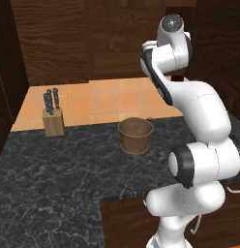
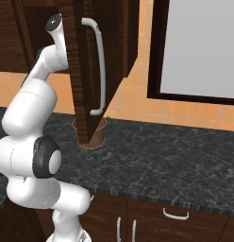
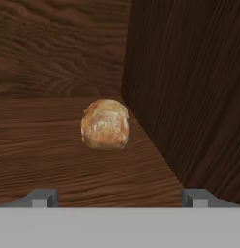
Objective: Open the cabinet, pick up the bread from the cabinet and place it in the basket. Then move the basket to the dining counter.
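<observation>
Over on your left, the knife block (image 1: pixel 53 117) stands on the black worktop (image 1: pixel 54 169); further right the basket (image 1: pixel 136 135) waits there, nothing in it. The cabinet (image 2: pixel 97 66) door hangs swung open, so step one looks done. Inside, the bread (image 3: pixel 105 123) lies on the shelf (image 3: pixel 54 160) near the right wall, ahead of your hand (image 3: pixel 120 197), spread wide and gripping nothing. Grasp, drop and basket carry all remain.

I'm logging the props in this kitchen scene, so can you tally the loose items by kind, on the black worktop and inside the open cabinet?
Bread, on the cabinet shelf: 1
Basket, on the black worktop: 1
Knife block, on the worktop: 1
Total: 3
</observation>
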